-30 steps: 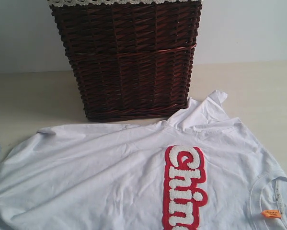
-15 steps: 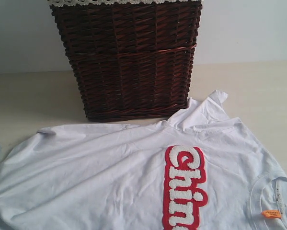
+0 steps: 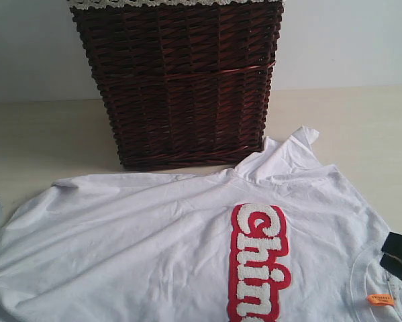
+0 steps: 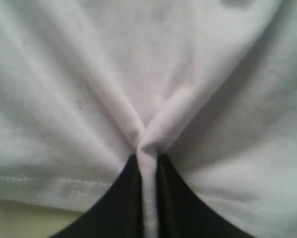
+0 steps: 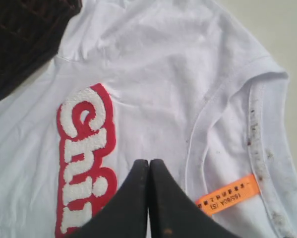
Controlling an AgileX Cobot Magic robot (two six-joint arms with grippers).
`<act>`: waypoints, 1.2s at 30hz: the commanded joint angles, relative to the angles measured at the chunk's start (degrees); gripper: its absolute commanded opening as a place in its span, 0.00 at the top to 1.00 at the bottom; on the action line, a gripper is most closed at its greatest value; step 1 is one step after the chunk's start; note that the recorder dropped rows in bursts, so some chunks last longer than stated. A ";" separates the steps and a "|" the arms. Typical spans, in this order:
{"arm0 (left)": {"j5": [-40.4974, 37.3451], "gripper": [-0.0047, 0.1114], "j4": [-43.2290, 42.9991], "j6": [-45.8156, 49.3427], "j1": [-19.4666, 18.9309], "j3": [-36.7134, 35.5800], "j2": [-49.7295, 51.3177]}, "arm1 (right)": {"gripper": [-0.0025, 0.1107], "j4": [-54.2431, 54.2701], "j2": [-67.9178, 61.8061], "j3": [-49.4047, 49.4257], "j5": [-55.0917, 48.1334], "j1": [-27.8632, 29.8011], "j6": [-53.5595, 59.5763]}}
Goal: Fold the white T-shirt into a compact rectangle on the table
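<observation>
Left claw [image 4: 147, 159]: pinching a narrow ridge of the white T-shirt [image 4: 153, 89]. Taut creases fan out from the tips, a stitched hem [image 4: 44, 181] runs just beside the pinch, and bare bench [image 4: 19, 213] shows behind it.
Right claw [image 5: 148, 164]: pressed together, holding nothing, over the shirt front. The red lettering [image 5: 84, 148] is on one side of the tips; the collar [image 5: 257, 124] and orange size tag [image 5: 227, 194] are on the other.
Shirt: spread print-up on the bench, mostly flat. The far sleeve is bunched against the wicker basket [image 3: 177, 80], well ahead of both claws.
Step, as we read it: left has its edge, and right needs a matching grip before the first fold.
How we'd do it: spread the right claw before descending and take the collar or shoulder edge, not the tag. Then we lift both ends level, keep the span taut, carry it low and lay it over.
Risk: a lopsided lift would likely drag the bunched sleeve along the basket and skew the fold line.
</observation>
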State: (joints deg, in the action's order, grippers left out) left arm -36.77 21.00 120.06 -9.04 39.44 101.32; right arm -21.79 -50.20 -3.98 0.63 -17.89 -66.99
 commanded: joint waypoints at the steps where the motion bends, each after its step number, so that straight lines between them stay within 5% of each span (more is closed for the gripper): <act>1: 0.40 0.96 -0.80 -0.32 0.39 -2.11 2.45 | 0.98 -0.93 -8.90 -3.97 1.12 -0.07 0.53; 12: 0.40 0.96 -0.80 -0.32 0.39 -2.11 2.45 | 0.98 -0.93 -19.84 -29.51 1.11 -0.07 0.26; 14: 0.40 0.96 -0.80 -0.32 0.39 -2.11 2.45 | 0.98 -1.87 -22.73 -37.20 -7.20 0.10 5.23; 17: 0.40 0.96 -0.80 -0.32 0.39 -2.11 2.45 | 0.98 -5.35 -27.55 -48.27 -25.02 1.20 40.80; 20: 0.40 0.96 -0.80 -0.32 0.39 -2.11 2.45 | 0.98 -5.11 -29.74 -52.31 -33.24 1.46 93.52; 22: 0.40 0.96 -0.80 -0.32 0.39 -2.11 2.45 | 0.98 -5.11 -29.73 -52.40 -33.87 2.80 106.68; 36: 0.40 0.96 -0.80 -0.32 0.39 -2.11 2.45 | 0.98 14.71 -29.86 -52.40 -26.57 11.01 92.50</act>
State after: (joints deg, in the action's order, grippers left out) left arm -36.77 21.00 120.06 -9.04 39.44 101.26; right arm -8.90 -79.89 -55.98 -26.12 -7.91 26.36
